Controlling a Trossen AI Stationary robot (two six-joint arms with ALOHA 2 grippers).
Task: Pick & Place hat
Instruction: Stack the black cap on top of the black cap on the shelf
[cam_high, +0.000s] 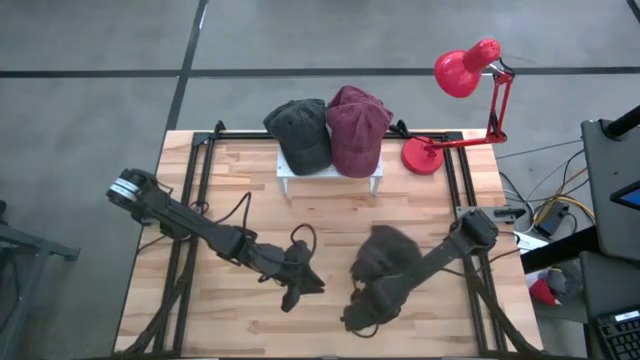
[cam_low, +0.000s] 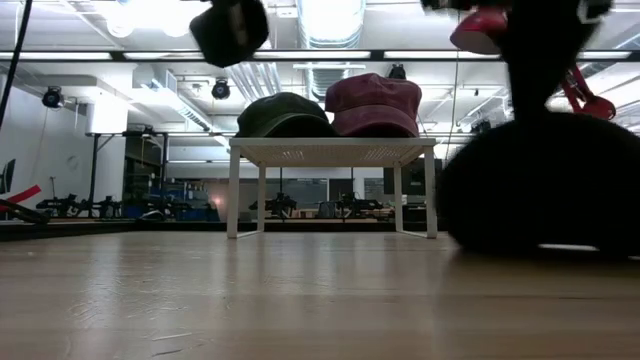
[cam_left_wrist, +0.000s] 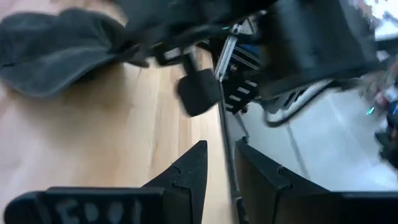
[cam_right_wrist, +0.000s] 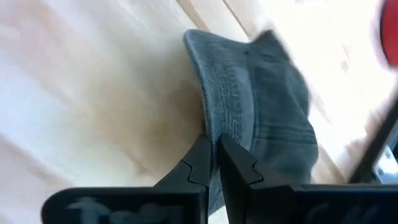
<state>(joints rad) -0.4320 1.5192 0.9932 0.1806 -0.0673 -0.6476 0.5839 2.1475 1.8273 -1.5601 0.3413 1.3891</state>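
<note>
One grey cap (cam_right_wrist: 267, 118), brim half-hidden

Grey hat (cam_high: 388, 252), dark green cap (cam_high: 299, 134), maroon cap (cam_high: 356, 135), red lamp (cam_high: 465, 70), white stand (cam_high: 330, 176)

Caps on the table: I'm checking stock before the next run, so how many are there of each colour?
Dark grey cap on the white stand: 1
Maroon cap on the white stand: 1
Grey cap on the table, right gripper shut on its brim: 1
Total: 3
</note>
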